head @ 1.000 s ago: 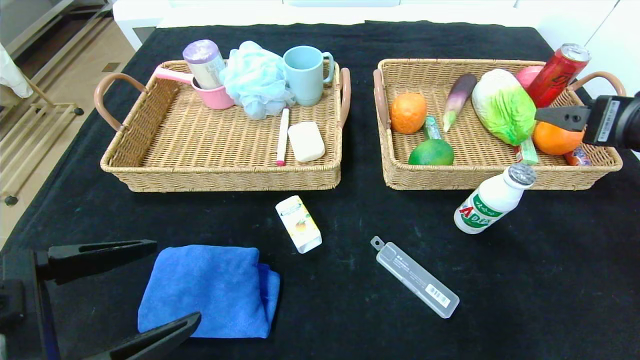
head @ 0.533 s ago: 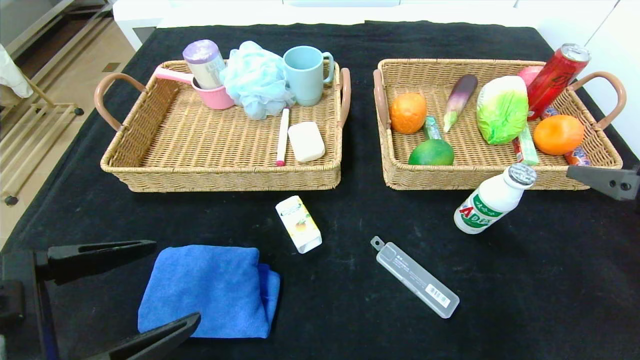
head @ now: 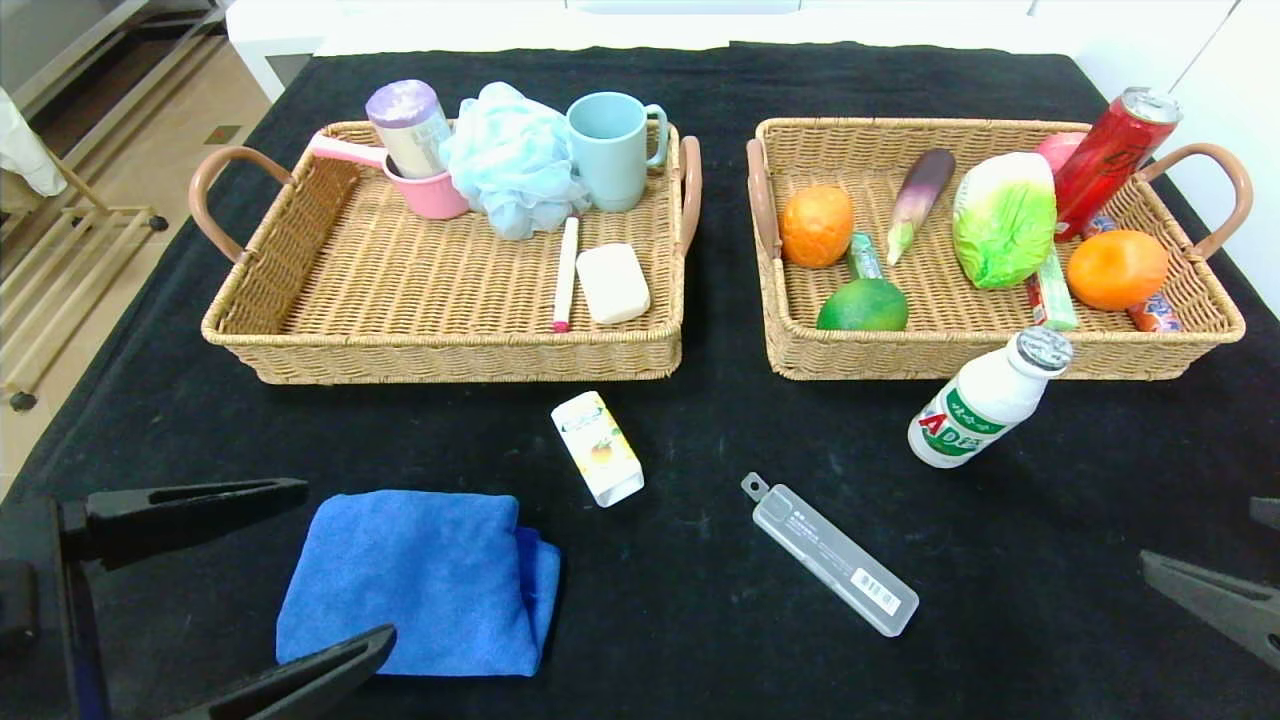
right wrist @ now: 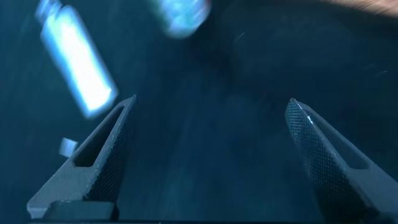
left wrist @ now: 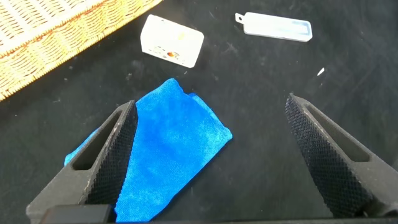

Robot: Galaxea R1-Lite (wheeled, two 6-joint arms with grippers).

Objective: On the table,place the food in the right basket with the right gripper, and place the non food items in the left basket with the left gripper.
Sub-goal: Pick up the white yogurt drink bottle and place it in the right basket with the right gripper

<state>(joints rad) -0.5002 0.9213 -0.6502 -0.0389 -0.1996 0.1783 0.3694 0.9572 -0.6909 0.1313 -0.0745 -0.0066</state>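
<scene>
At the lower left of the head view the left gripper (head: 255, 575), two long tapering black fingers spread wide, flanks the near end of the soft folded blue towel (head: 420, 580). The right gripper (head: 1240, 570), also spread, is mostly cut off at the lower right edge. On the black cloth table (head: 700, 440), the clear plastic case (head: 829, 554) runs diagonally from upper left to lower right, the small carton (head: 597, 447) lies lengthwise, the white bottle (head: 988, 398) tilts with its silver cap toward the woven right basket (head: 960, 350) holding the cabbage (head: 1004, 219), and the left basket (head: 450, 350) sits at upper left.

Cabbage (head: 1004, 217) in right basket (head: 985, 357); bottle (head: 988, 398), carton (head: 597, 447), towel (head: 420, 580), case (head: 830, 555) on table (head: 700, 640).
</scene>
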